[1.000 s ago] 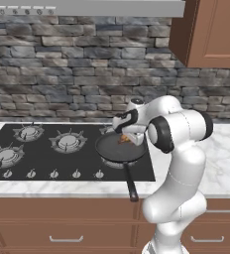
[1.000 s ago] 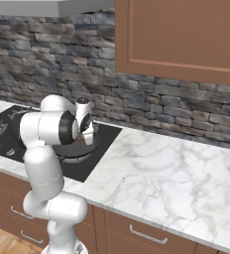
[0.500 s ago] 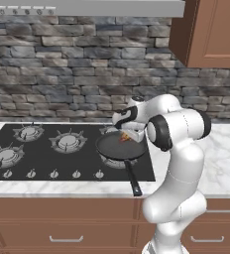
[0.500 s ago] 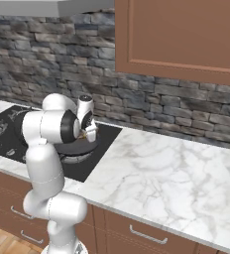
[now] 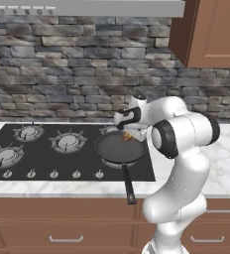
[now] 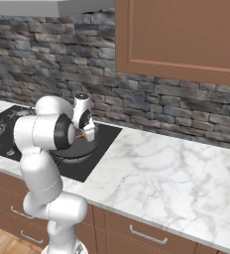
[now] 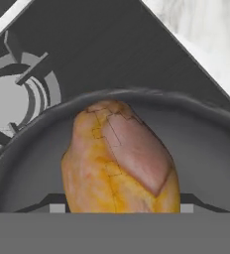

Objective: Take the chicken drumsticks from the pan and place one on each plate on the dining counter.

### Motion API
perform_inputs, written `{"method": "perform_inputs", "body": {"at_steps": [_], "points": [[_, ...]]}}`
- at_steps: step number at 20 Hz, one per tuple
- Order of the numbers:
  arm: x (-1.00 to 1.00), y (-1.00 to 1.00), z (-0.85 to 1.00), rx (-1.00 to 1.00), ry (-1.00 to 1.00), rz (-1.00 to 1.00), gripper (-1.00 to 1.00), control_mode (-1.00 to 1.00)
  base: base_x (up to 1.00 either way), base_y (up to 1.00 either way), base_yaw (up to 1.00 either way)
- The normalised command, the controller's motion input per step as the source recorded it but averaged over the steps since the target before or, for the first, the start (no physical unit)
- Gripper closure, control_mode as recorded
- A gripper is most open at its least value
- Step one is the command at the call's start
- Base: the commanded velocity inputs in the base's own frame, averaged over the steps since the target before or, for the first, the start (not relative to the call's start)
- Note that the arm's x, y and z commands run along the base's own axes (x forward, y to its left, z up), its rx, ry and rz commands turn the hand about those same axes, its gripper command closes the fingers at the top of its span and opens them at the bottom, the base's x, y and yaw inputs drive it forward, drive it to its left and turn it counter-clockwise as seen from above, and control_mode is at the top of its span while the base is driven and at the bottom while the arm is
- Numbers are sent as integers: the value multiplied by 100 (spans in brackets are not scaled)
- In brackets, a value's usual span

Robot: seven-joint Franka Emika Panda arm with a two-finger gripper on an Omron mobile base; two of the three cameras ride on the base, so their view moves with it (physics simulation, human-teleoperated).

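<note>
Up close, drumstick (image 7: 119, 161) between claw (image 7: 118, 208) tips.

Rough grey stone wall (image 5: 62, 74) behind; brown wooden cupboard (image 6: 176, 37) overhead; grey hood (image 5: 87, 7) above black gas hob (image 5: 42, 154); white veined marble worktop (image 6: 166, 173); brown drawers (image 5: 62, 225) below; wood floor (image 6: 3, 240).

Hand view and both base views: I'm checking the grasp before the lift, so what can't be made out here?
- Claw fingertips: hand view, mostly covered by the chicken drumstick; contact unclear.
- Drumstick's lower end: hand view, hidden behind the claw's grey band.
- Second drumstick: left base view, only an orange sliver beside the hand; count unclear.
- Pan: right base view, mostly behind the arm.
- Plates, dining counter: outside every view.
</note>
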Motion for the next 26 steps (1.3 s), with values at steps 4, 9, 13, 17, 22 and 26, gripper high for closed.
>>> {"method": "perform_inputs", "body": {"at_steps": [4,9,13,17,22,26], "points": [[-63,1,57,-11,-6,0,100,-100,0,0,0],[-81,13,35,-4,0,0,100,-100,0,0,0],[-67,6,38,0,6,0,100,-100,0,0,0],[-65,0,28,0,5,0,100,-100,0,0,0],[-42,0,16,-2,3,2,100,-100,0,0,0],[0,0,0,0,0,0,100,-100,0,0,0]]}}
